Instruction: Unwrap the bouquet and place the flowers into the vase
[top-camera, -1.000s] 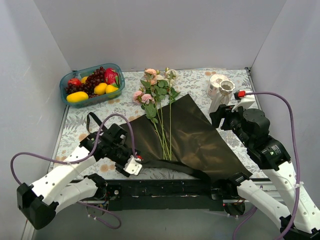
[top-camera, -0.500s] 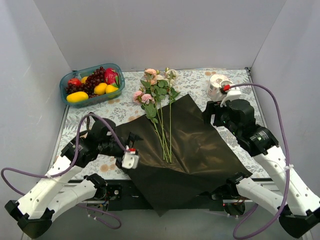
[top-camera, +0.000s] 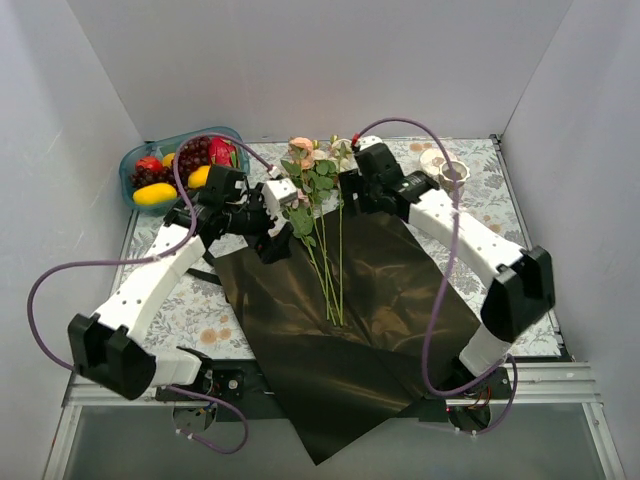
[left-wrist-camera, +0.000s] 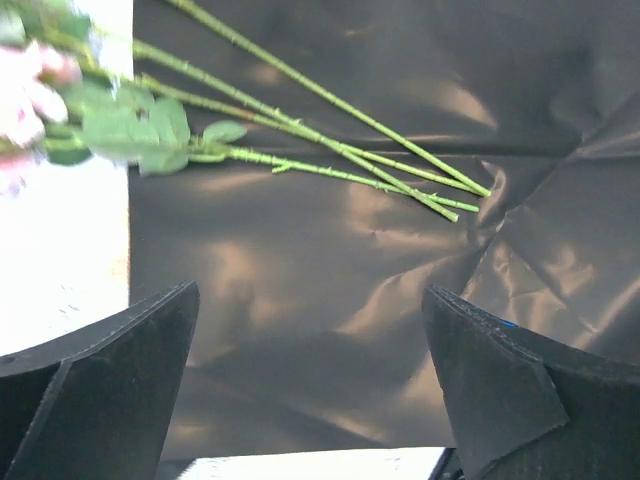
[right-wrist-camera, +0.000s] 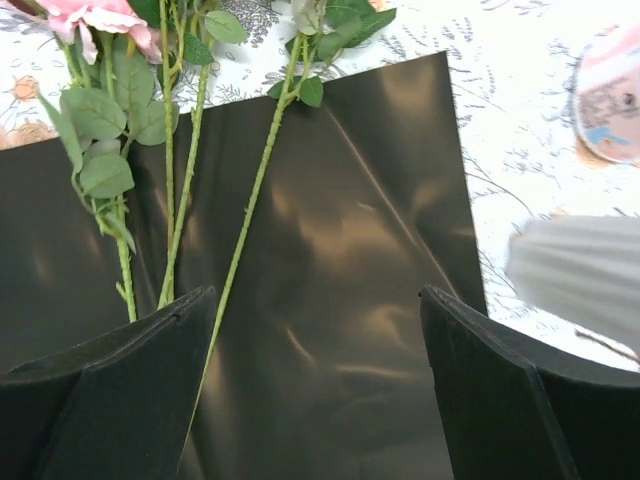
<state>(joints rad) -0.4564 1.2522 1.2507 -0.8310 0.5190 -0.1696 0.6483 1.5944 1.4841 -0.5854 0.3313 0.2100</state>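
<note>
On the spread paper (top-camera: 390, 290) the flowers (top-camera: 312, 182) look light and fragile, so I'd pinch their thin stems (top-camera: 326, 280), left gripper (left-wrist-camera: 310, 298) and right gripper (right-wrist-camera: 317, 296) both gaping wide, empty.

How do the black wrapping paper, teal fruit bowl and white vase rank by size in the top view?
Largest: black wrapping paper
Middle: teal fruit bowl, partly behind the left arm
Smallest: white vase

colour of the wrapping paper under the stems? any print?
The wrapping paper is glossy black with a brownish sheen, plain, no print. It shows best in the top external view.
</note>
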